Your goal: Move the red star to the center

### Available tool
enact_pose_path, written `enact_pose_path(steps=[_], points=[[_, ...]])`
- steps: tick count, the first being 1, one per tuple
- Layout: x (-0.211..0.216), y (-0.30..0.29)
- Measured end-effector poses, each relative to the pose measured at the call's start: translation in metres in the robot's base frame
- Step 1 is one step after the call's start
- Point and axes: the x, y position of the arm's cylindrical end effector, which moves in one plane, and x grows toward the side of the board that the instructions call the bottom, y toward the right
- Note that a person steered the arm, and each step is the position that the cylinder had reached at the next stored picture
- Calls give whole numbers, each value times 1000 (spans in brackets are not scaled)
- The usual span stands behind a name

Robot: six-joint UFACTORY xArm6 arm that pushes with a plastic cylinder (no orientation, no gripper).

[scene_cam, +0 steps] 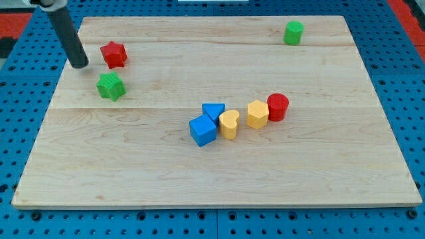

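Nearest the view's bottom, a blue cube (203,130) is seen near the middle of the wooden board (219,179), with a blue triangle (214,111) touching it just above. To their right a yellow heart (229,124), a yellow hexagon (257,114) and a red cylinder (277,107) are ranged in a rising line, each close against the next. The red star (114,54) is found near the board's upper left, well apart from that cluster. My tip (80,64) is placed just to the star's left, a narrow gap showing between them; nothing is held, since the rod has no fingers. A green star (111,86) lies just below the red star. Bare wood is left open between the red star and the centre. A green cylinder (293,32) stands near the top edge, at the right. Beneath the board a blue pegboard (412,79) with rows of holes is visible.
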Motion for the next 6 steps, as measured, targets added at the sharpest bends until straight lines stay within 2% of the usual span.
enact_pose_path(steps=[1,2,3,5,6], points=[[-26,96],[-3,137],[23,141],[31,204],[30,271]])
